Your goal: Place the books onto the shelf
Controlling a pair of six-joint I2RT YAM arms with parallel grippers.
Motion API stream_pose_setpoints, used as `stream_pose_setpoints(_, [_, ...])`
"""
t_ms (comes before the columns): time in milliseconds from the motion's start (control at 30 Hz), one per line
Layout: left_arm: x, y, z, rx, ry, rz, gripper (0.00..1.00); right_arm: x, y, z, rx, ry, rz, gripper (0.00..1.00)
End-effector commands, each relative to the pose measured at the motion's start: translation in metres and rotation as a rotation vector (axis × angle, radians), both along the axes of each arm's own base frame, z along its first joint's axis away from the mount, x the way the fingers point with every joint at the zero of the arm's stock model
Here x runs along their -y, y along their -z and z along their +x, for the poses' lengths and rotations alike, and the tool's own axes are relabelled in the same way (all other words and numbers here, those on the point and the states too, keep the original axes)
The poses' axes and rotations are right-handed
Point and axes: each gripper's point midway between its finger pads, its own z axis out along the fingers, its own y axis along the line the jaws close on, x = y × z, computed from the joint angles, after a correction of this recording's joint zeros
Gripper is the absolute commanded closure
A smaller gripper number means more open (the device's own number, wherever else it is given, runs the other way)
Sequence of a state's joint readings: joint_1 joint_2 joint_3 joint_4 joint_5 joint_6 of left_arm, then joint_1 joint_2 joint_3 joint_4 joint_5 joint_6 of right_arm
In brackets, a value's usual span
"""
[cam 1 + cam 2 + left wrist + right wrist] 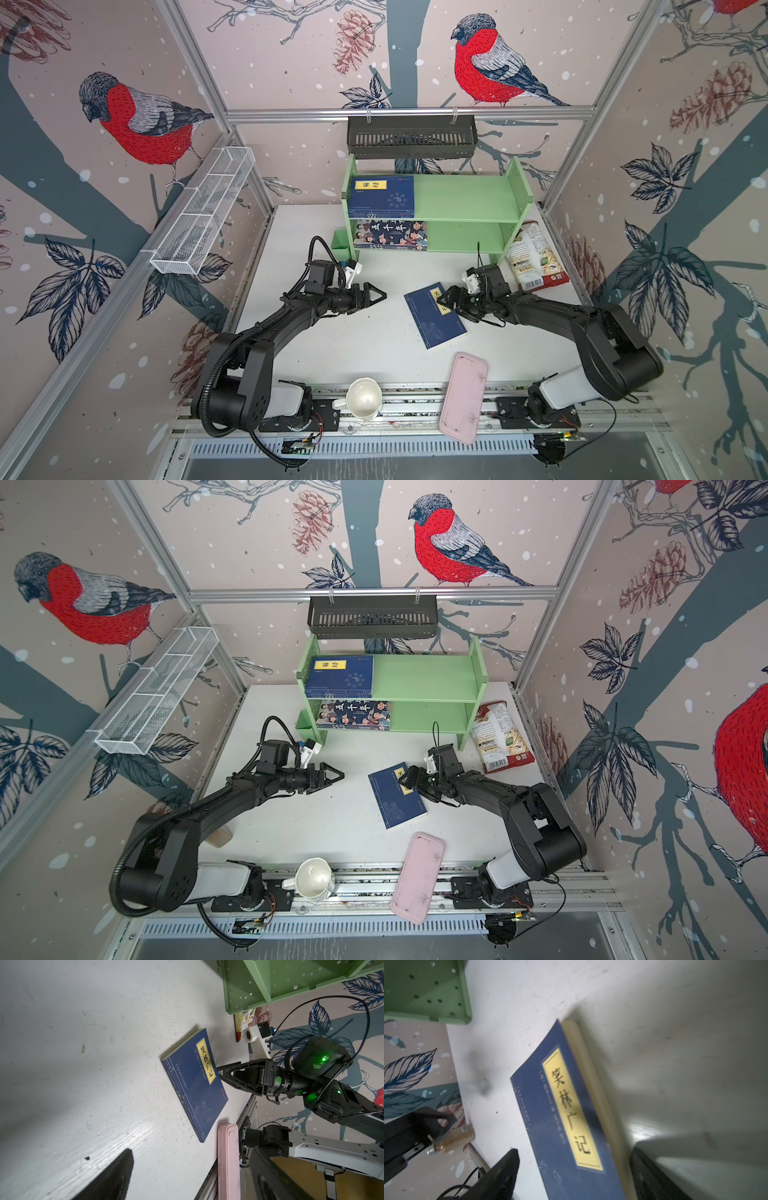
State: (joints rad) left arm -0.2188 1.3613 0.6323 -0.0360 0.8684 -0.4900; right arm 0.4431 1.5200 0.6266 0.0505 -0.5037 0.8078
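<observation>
Right claw (445, 302) hangs low over the desk (365, 345), jaws spread wide astride the upper right corner of a navy book (434, 318). In the right wrist view the book's yellow title label lies between the two fingers (500, 1176); one finger stands clear of the cover, the other sits just beside the page edge, and contact cannot be made out. The book lies flat and askew, cover up, right of the desk's centre and well apart from the shelf (469, 199). Facing it from the left, the left claw (381, 296) points toward the book with its jaws open and nothing between them, near the book but not touching it. Just in front of the book a pink tray (463, 397) lies with its near end over the front rail, and a white mug (364, 399) stands at the front edge to the tray's left. At the back of the desk stands the light green shelf: a stack of navy books (382, 197), their number hard to count, lies flat at the left end of the upper tier, and a cartoon-covered book (390, 235) lies flat on the lower tier directly beneath. A snack bag (534, 257) lies beside the shelf's right foot. A black slotted basket (411, 137) hangs from the back rail above the shelf, and a white mesh basket (203, 208) runs along the left wall.
</observation>
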Motion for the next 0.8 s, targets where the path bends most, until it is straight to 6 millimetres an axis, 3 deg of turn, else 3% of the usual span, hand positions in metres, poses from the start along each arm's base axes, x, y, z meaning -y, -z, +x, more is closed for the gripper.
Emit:
stream_pose_setpoints(0, [0.0, 0.003, 0.005, 0.022, 0.001, 0.015, 0.12, -0.02, 0.001, -0.017, -0.063, -0.066, 0.037, 0.15])
stream_pose_setpoints(167, [-0.001, 0.021, 0.003, -0.025, 0.006, 0.037, 0.12, -0.052, -0.017, -0.013, -0.027, -0.105, 0.101, 0.15])
stream_pose_setpoints(333, [-0.005, 0.031, 0.005, -0.035, -0.005, 0.076, 0.13, -0.067, -0.025, -0.012, -0.01, -0.119, 0.123, 0.16])
stream_pose_setpoints(567, [-0.01, 0.042, 0.001, -0.046, -0.03, 0.105, 0.12, -0.044, -0.006, -0.011, -0.019, -0.067, 0.019, 0.17])
stream_pose_setpoints(767, [-0.006, 0.05, -0.002, -0.066, -0.013, 0.101, 0.12, -0.045, 0.005, -0.019, -0.059, -0.105, 0.028, 0.18])
